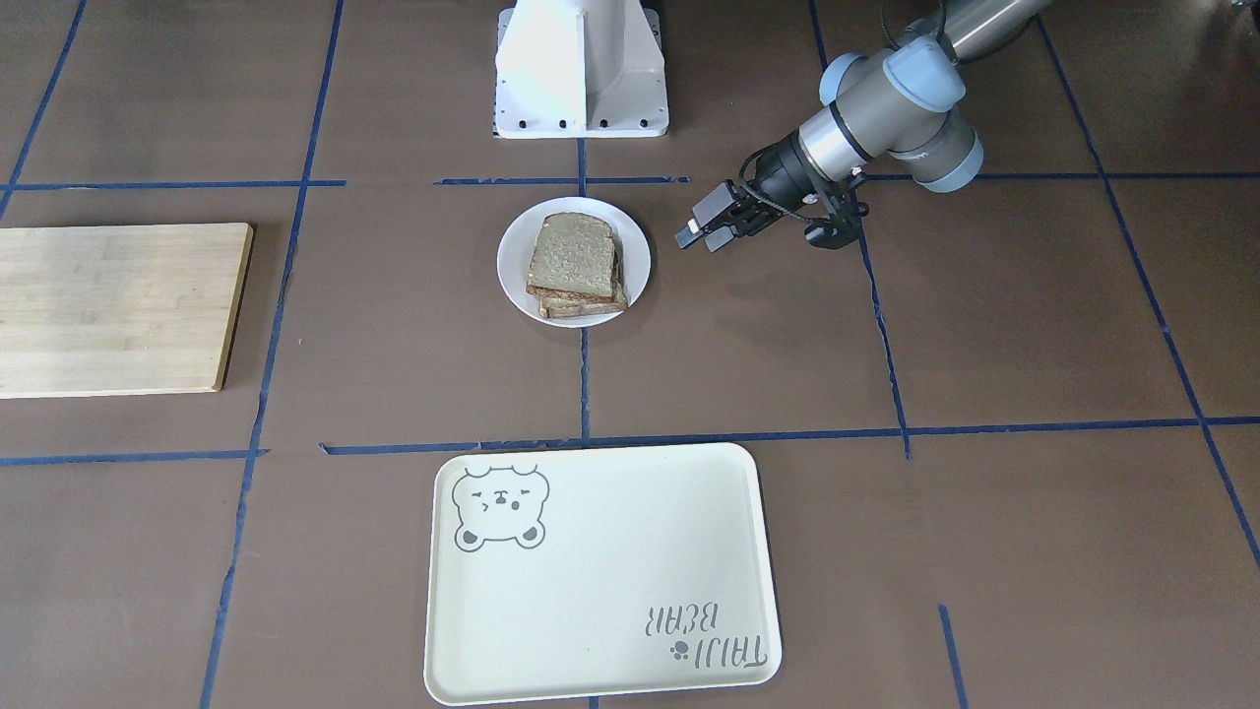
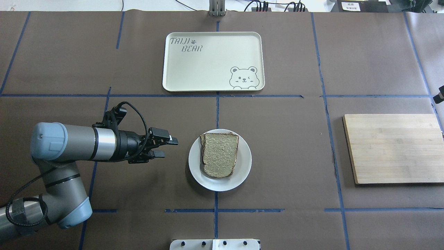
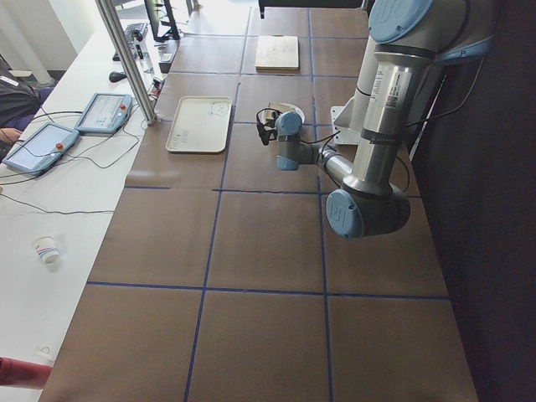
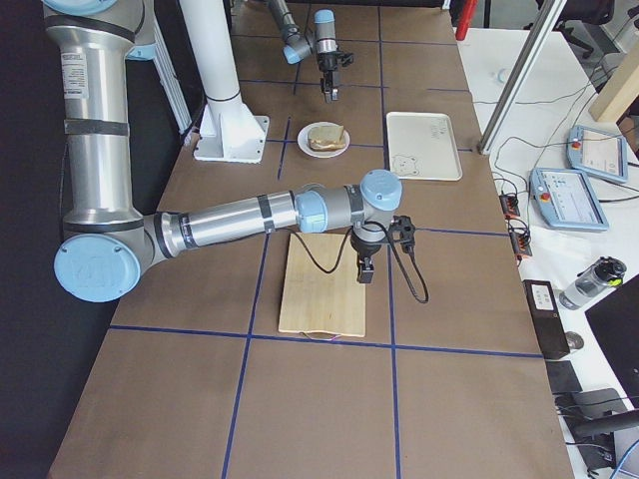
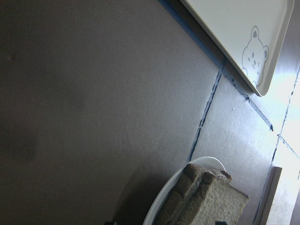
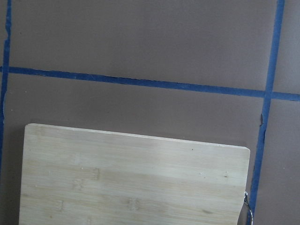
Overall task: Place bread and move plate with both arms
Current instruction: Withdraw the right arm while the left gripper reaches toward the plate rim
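Brown table (image 2: 295,156), plate (image 2: 244,167) central, left gripper (image 2: 171,147) near

Plate (image 2: 242,170) looked smooth, faintly glossy. The bread (image 2: 220,154) on it was rough and porous. Beyond the plate, the tray (image 2: 208,69) was matt cream plastic. Beside the plate, the board (image 2: 393,147) was pale grained wood. Under the plate, the sheet (image 2: 284,146) was matt brown paper.

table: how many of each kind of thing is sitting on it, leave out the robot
bread slices: 2, stacked on the plate
plate: 1
tray: 1
cutting board: 1
total: 5
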